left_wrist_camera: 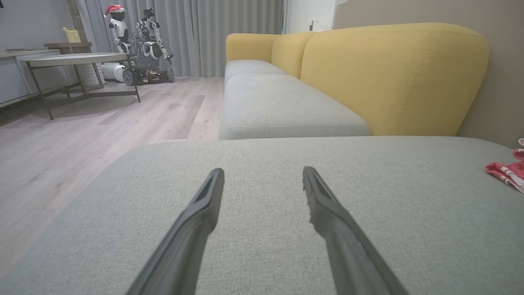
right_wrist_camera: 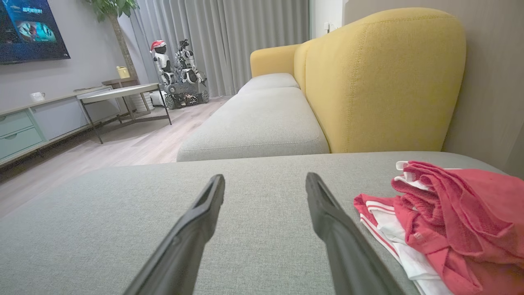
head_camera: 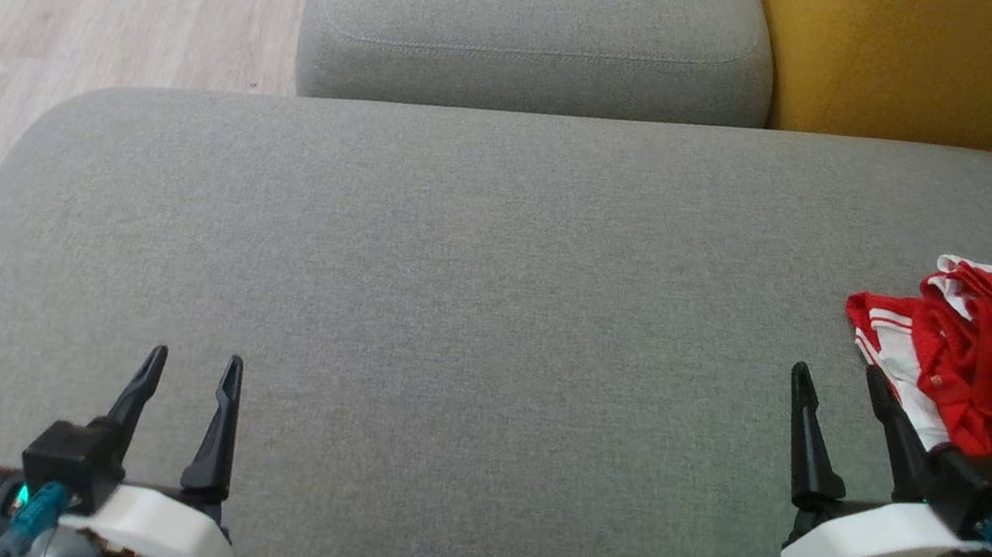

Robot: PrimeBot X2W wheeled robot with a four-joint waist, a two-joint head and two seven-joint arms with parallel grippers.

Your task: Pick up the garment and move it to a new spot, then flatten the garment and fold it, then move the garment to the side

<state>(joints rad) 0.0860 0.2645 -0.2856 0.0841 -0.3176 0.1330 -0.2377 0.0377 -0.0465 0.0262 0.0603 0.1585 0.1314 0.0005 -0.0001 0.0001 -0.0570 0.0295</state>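
A crumpled red garment with white stripes point(head_camera: 987, 367) lies on the grey sofa cushion point(head_camera: 473, 314) at its right side; the same garment point(right_wrist_camera: 446, 225) fills the lower right of the right wrist view, and its edge point(left_wrist_camera: 507, 170) shows at the far right of the left wrist view. My right gripper point(head_camera: 834, 377) hovers open just left of the garment, its right finger close to the striped edge. My left gripper point(head_camera: 197, 360) is open at the lower left over bare cushion, far from the garment. Neither holds anything.
A second grey seat cushion point(head_camera: 536, 28) lies beyond, with a yellow backrest point(head_camera: 921, 56) at the upper right. Wood floor point(head_camera: 37, 5) drops off past the cushion's left edge. A low table point(left_wrist_camera: 77, 61) and another robot point(left_wrist_camera: 139, 45) stand across the room.
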